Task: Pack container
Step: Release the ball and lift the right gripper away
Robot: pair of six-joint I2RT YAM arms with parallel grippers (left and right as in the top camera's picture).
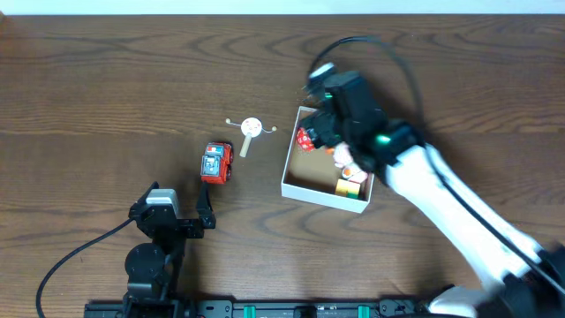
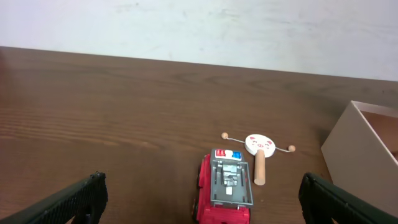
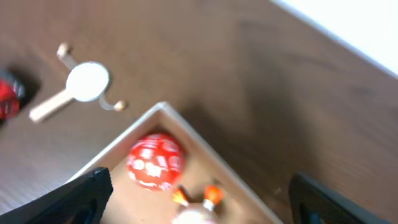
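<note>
The container point(image 1: 322, 196) is a shallow white-walled box with a brown inside, right of the table's centre. In it lie a red ball with white spots point(image 3: 155, 160), a small white toy with orange tips point(image 3: 198, 202) and a yellow block point(image 1: 350, 187). My right gripper point(image 3: 200, 183) hangs open over the container's far corner, above the ball and the white toy, with nothing between its fingers. My left gripper point(image 2: 202, 186) is open raised over the table, just short of a red toy truck point(image 2: 227, 190). A wooden rattle drum point(image 2: 260, 149) lies beyond the truck.
The truck point(image 1: 216, 162) and the rattle drum point(image 1: 251, 130) lie on the dark wooden table left of the container. The right arm point(image 1: 441, 194) reaches in from the lower right with its cable looping above. The container's wall point(image 2: 357, 149) shows at the right of the left wrist view.
</note>
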